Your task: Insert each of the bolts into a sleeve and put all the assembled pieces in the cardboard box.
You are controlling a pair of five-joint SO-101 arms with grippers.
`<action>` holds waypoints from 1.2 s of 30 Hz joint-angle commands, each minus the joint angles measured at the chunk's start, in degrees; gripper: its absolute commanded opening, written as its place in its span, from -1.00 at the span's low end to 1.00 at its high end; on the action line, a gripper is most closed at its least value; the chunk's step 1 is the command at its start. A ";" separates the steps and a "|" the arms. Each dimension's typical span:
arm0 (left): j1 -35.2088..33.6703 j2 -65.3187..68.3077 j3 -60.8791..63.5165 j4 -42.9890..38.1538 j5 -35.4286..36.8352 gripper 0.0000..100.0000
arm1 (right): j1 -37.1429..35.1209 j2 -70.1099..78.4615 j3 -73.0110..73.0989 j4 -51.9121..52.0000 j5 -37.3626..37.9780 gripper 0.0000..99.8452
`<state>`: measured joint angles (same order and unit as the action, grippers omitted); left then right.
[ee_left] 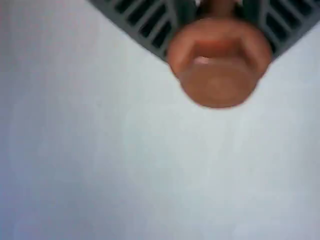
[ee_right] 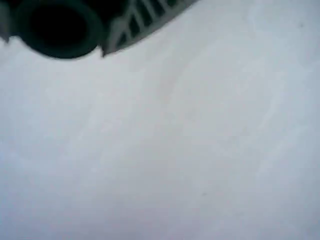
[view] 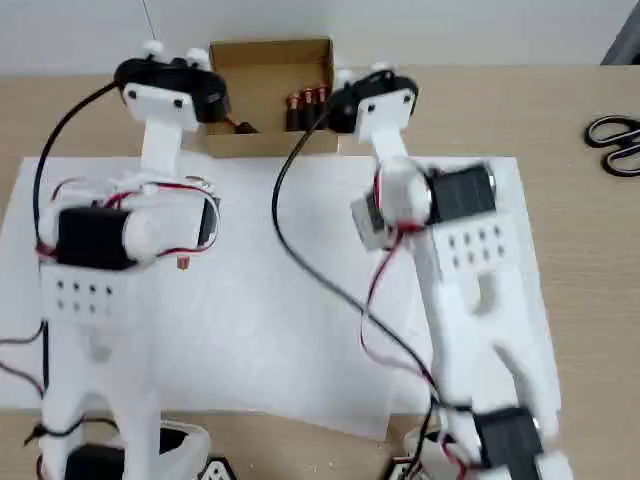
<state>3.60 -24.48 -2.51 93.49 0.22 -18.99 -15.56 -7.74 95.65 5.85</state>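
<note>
My left gripper (ee_left: 218,20) is shut on an orange bolt (ee_left: 218,70), whose round head sticks out between the dark ribbed fingers (ee_left: 140,17) above the white sheet. From above, the bolt's tip (view: 183,263) peeks out under the left arm. My right gripper (ee_right: 65,15) is shut on a black sleeve (ee_right: 57,27), its open bore facing the camera beside a ribbed finger (ee_right: 137,20). In the high view the right gripper (view: 366,222) hangs over the sheet's middle right. The cardboard box (view: 262,72) stands at the back, with several assembled pieces (view: 307,100) inside.
A white sheet (view: 260,340) covers the wooden table under both arms. Scissors (view: 615,140) lie at the far right edge. Black and red cables (view: 330,290) trail across the sheet between the arms.
</note>
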 commanded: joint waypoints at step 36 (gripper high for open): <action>11.16 -15.74 16.48 -29.45 22.95 -0.99 | -8.57 -70.73 87.12 -68.00 -0.53 -0.99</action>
<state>14.15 -38.46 14.20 68.79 22.73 -27.25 -79.82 77.54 29.71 5.85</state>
